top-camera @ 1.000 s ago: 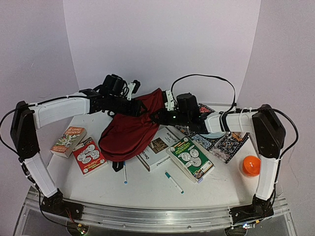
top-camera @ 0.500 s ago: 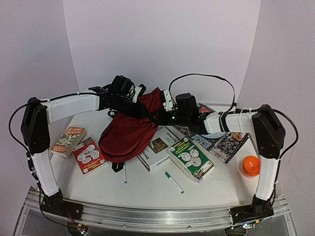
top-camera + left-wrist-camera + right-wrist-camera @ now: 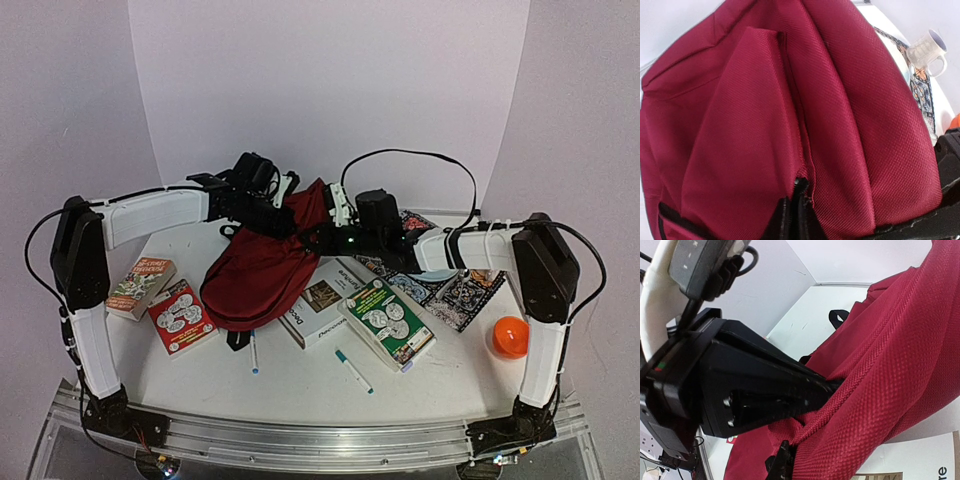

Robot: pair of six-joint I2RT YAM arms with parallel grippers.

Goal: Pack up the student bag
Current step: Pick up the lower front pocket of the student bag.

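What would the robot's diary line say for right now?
left gripper: shut on student bag | right gripper: shut on student bag | student bag: top held up, rest on table | books, pens: outside bag

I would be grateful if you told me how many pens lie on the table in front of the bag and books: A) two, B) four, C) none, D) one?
A: a pen lies just in front of the student bag, and a second pen lies in front of the green book.

We list the student bag (image 3: 890,365), dark red weave, filling the right. The left gripper (image 3: 834,385) pinches its fabric; white table (image 3: 805,322) behind.
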